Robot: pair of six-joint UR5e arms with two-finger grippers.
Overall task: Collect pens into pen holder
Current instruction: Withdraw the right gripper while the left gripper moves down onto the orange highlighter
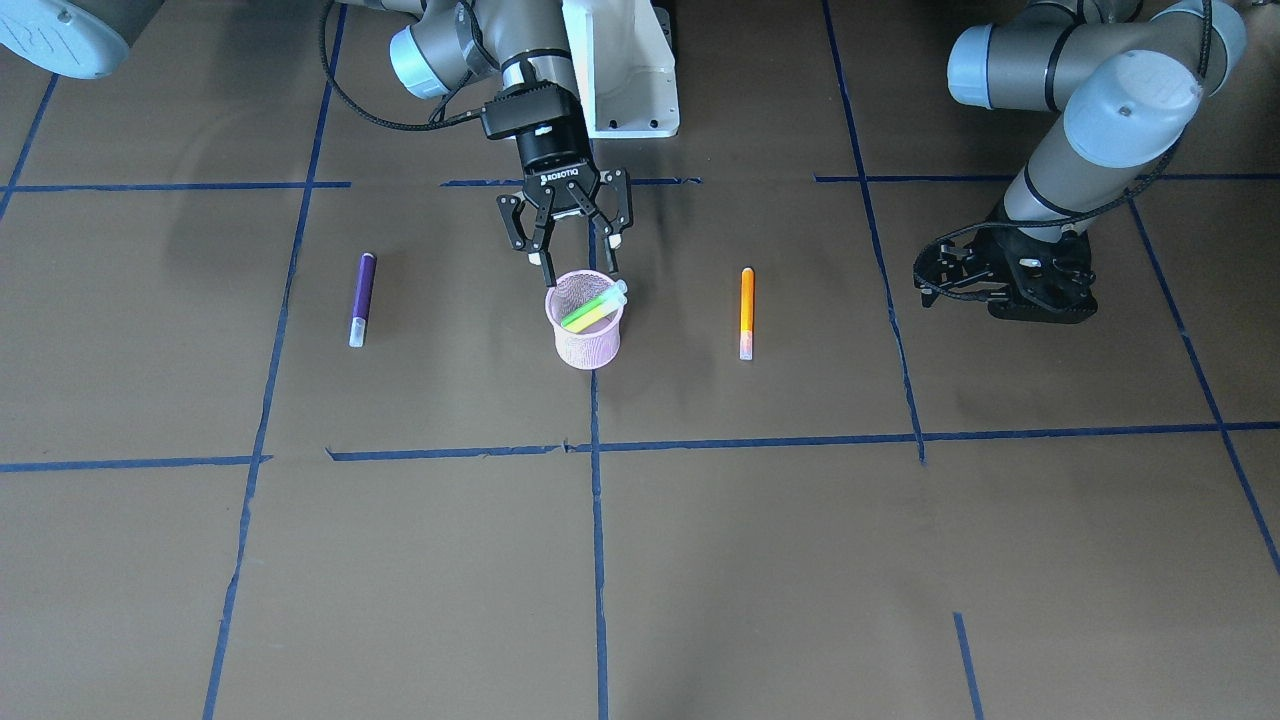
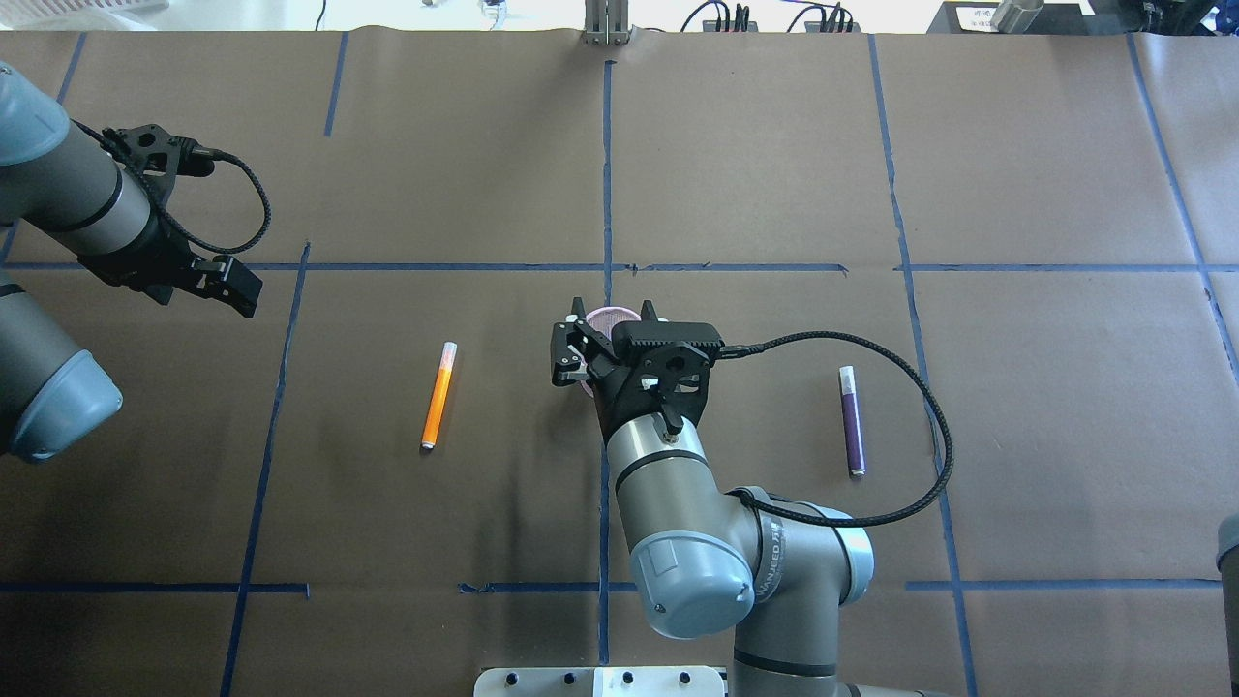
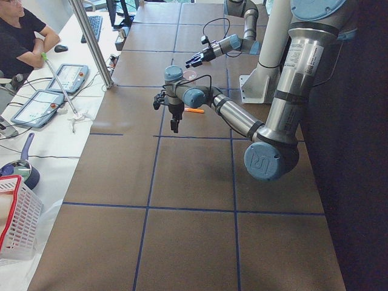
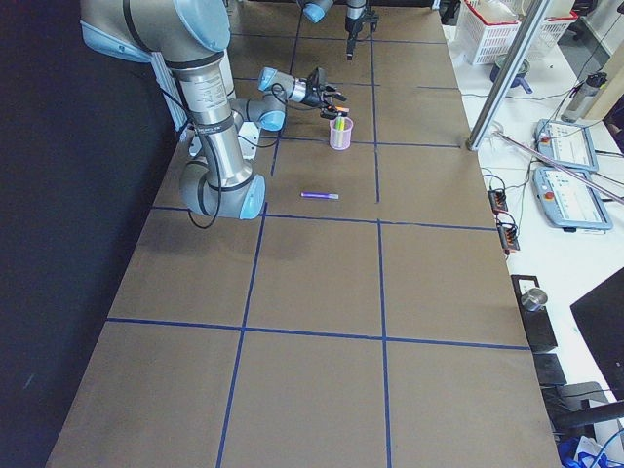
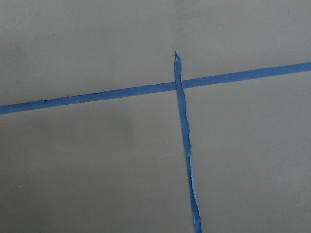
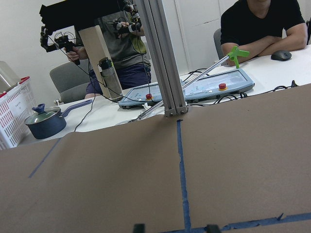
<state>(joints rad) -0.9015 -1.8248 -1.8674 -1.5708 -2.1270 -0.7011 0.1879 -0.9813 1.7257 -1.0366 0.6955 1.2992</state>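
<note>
The pink mesh pen holder (image 1: 585,340) stands at the table's middle, and a green pen (image 1: 592,303) and a yellow pen (image 1: 590,316) lean inside it. My right gripper (image 1: 580,265) hangs just above the cup's rim, open and holding nothing; from overhead the gripper (image 2: 605,350) covers most of the holder (image 2: 614,315). A purple pen (image 1: 362,298) (image 2: 851,421) lies flat on the right arm's side. An orange pen (image 1: 746,312) (image 2: 438,395) lies flat on the other side. My left gripper (image 2: 225,283) hovers far off beyond the orange pen; its jaws are wide open.
Brown paper with blue tape lines (image 1: 597,500) covers the table. The white arm mount (image 1: 620,70) stands behind the holder. The right wrist view shows people, control tablets (image 6: 214,87), a metal post (image 6: 163,58) and a blue pot (image 6: 46,121) past the far edge.
</note>
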